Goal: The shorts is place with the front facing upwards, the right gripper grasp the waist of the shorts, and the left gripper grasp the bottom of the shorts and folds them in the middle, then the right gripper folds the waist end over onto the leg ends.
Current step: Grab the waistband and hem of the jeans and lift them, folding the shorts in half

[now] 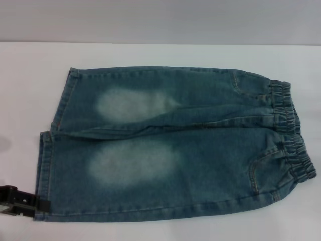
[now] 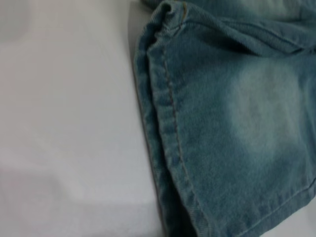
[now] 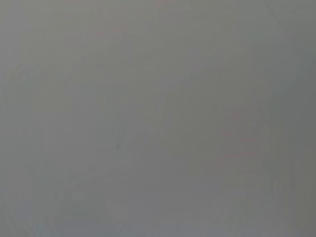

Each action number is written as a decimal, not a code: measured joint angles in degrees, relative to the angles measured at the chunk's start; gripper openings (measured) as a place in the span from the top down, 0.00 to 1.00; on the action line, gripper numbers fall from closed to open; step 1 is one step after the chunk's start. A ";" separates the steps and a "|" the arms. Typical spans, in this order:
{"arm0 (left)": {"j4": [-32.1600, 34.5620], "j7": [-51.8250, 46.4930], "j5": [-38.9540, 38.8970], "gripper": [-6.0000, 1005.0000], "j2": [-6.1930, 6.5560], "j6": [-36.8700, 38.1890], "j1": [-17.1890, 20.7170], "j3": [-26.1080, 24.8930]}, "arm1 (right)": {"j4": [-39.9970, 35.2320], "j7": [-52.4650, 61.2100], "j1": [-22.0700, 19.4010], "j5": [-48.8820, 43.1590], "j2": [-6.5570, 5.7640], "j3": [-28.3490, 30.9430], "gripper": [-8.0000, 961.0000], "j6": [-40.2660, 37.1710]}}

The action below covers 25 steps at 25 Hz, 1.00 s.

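The blue-green denim shorts [image 1: 170,145] lie flat and front up on the white table [image 1: 150,52]. The gathered elastic waist [image 1: 291,135] is on the right, and the bottom of the shorts, the two hemmed leg ends [image 1: 45,165], is on the left. Pale faded patches mark both legs. My left gripper [image 1: 30,202] is low at the near left, its black tip against the near leg's hem corner. The left wrist view shows that stitched hem [image 2: 170,133] close up beside bare table [image 2: 64,123]. My right gripper is out of view, and its wrist view shows only plain grey.
White table surface surrounds the shorts on all sides, and a grey wall [image 1: 160,20] runs behind the far edge. No other objects show.
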 joint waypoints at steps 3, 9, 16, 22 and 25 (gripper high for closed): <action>-0.02 0.00 0.00 0.40 -0.17 -0.06 -0.22 0.58 | 0.00 0.00 0.02 0.00 0.00 0.00 0.47 0.00; -0.04 -0.04 0.00 0.40 -0.36 -0.14 -0.91 0.62 | 0.01 0.00 0.07 0.00 0.00 -0.22 0.47 0.19; -0.04 -0.13 0.00 0.40 -0.48 -0.09 -1.66 0.54 | 0.01 0.00 0.21 -0.09 0.00 -0.32 0.47 0.59; -0.04 -0.16 0.00 0.40 -0.49 0.18 -1.94 0.46 | 0.01 0.00 0.30 -0.17 0.00 -0.37 0.47 0.62; -0.04 -0.41 0.00 0.40 -0.49 0.58 -1.79 0.61 | 0.01 0.00 0.23 -0.17 0.00 -0.37 0.48 0.63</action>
